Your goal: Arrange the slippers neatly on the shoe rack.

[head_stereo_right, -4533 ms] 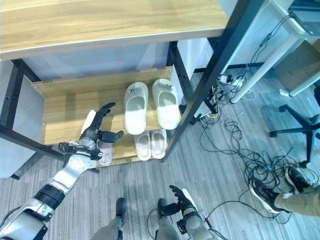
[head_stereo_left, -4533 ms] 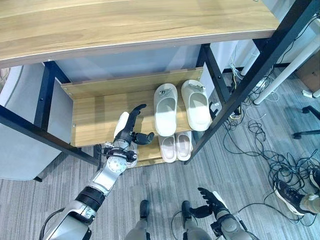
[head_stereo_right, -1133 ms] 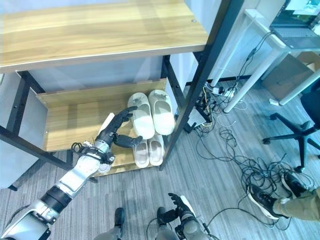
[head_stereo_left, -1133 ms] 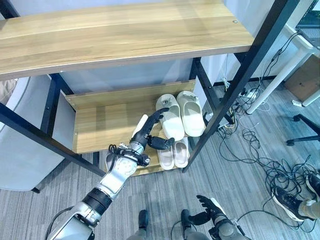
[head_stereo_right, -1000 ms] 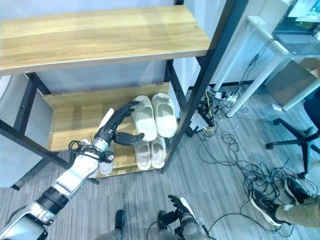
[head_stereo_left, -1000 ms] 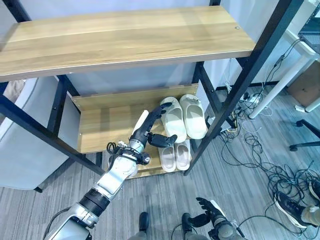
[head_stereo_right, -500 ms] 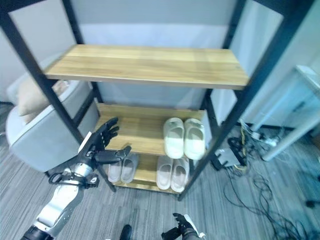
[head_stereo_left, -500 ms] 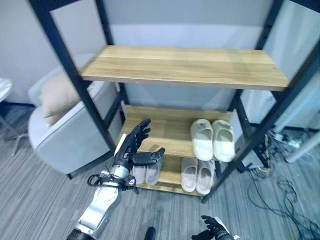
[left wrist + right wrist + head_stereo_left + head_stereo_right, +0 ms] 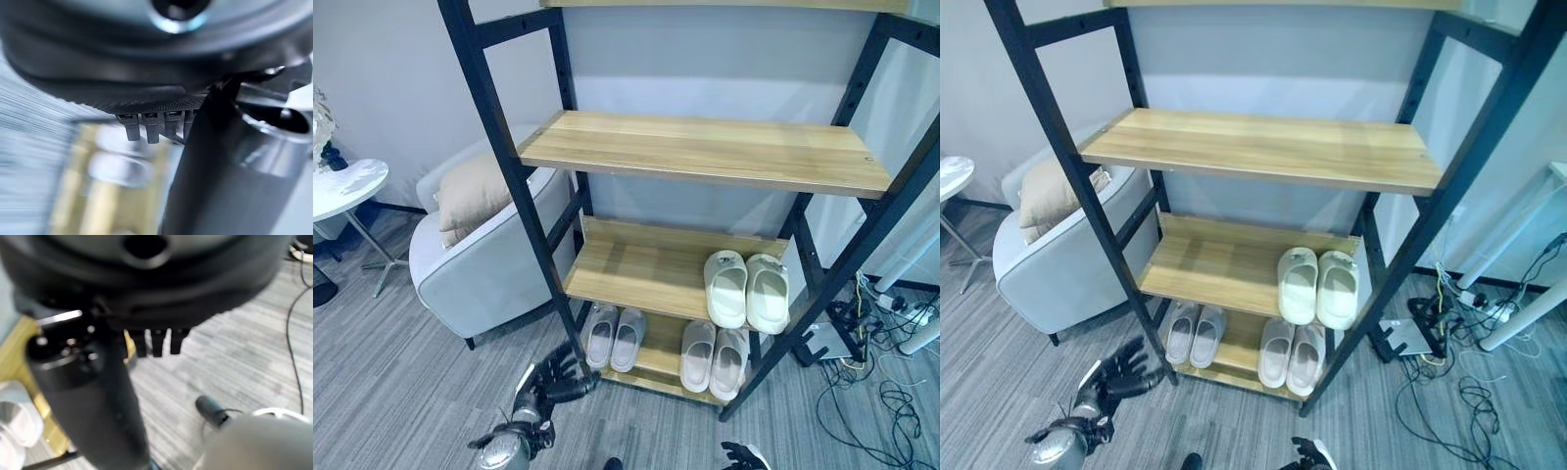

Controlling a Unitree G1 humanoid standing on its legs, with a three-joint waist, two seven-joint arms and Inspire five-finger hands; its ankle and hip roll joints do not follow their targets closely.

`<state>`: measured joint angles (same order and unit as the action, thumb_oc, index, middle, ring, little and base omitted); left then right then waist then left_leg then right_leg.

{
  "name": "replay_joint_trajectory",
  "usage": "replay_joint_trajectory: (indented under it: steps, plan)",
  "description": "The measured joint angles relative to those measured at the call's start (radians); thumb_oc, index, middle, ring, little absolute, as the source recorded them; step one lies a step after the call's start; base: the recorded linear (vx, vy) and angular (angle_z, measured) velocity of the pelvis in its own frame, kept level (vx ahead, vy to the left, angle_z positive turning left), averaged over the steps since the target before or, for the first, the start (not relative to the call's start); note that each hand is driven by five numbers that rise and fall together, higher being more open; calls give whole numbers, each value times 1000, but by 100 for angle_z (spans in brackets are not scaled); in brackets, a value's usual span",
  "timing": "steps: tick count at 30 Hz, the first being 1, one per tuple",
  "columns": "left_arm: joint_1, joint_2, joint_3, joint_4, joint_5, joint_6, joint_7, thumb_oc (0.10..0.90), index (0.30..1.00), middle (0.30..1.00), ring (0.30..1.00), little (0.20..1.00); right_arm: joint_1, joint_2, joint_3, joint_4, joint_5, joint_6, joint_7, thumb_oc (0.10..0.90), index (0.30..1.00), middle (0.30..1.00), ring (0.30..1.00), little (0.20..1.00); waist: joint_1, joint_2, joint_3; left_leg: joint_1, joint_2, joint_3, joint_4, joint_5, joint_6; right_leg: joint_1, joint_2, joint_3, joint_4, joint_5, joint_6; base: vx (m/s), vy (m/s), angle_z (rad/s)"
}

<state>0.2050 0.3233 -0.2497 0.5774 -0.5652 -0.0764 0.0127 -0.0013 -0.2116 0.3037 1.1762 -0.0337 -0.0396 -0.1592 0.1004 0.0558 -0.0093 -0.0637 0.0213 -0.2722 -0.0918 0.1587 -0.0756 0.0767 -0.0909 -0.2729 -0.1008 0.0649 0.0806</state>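
A cream pair of slippers (image 9: 747, 291) lies side by side at the right end of the rack's lower wooden shelf (image 9: 626, 269). On the bottom board sit two more pairs: a greyish pair (image 9: 614, 336) on the left and a pale pair (image 9: 715, 354) on the right. My left hand (image 9: 548, 377) hangs low in front of the rack's left post, open with fingers spread, holding nothing. My right hand (image 9: 1310, 452) shows at the lower edge, open and empty, with floor past its fingers (image 9: 154, 340).
The rack's black posts (image 9: 514, 186) frame an empty upper shelf (image 9: 705, 152). A grey armchair (image 9: 480, 269) with a beige cushion (image 9: 470, 196) stands left of the rack, and a white side table (image 9: 342, 186) further left. Cables (image 9: 891, 392) lie on the floor at right.
The camera has pulled back and tilted up, so more of the rack shows. My left hand has moved away from the shelf front, still open and empty.
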Motion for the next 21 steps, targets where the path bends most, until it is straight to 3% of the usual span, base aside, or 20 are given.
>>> replay_joint_trajectory:
  steps: [1,2,4,5,11,12,21]
  plan:
    - [-5,-15,8,65,12,1,2,800,900,900,900,900,-1,-2,-3,0,1,0,0,800,900,900,900,900,-7,4,-2,0,0,0,0,0,0,-1,0,0,0,0,0,-38,-18,-1]
    - [-49,-67,41,276,51,-29,2,800,900,900,900,900,-4,-4,-21,8,11,-1,1,800,900,900,900,900,-17,6,-4,-1,0,4,1,0,0,-3,-1,3,0,0,0,-31,-22,-5]
    - [-130,-137,115,584,95,1,50,800,900,900,900,900,-11,-4,-50,31,49,-3,0,800,900,900,900,900,-44,12,-11,-1,1,11,1,0,0,-7,-2,9,0,0,0,-3,-16,-9]
    - [-134,-145,122,634,100,20,59,800,900,900,900,900,-12,-5,-55,32,59,-2,0,800,900,900,900,900,-46,15,-13,-2,2,14,0,0,0,-8,-2,9,0,1,-1,10,-20,-11]
    - [-103,-156,185,754,254,34,87,800,900,900,900,900,31,-13,-161,115,196,-16,-8,800,900,900,900,900,-71,-14,-16,19,15,77,-2,-15,3,-19,1,65,0,5,-6,20,-54,-28]
    - [-95,-155,187,765,266,36,88,800,900,900,900,900,63,-12,-168,128,213,-17,-7,800,900,900,900,900,-92,-15,-21,22,16,81,-2,-17,3,-18,1,72,0,5,-6,20,-55,-39]
    - [-96,-150,130,772,360,37,96,800,900,900,900,900,85,-14,-205,151,287,-31,-2,800,900,900,900,900,-140,-4,-40,49,31,168,-4,-34,8,-34,6,147,0,8,-9,-12,-18,-28]
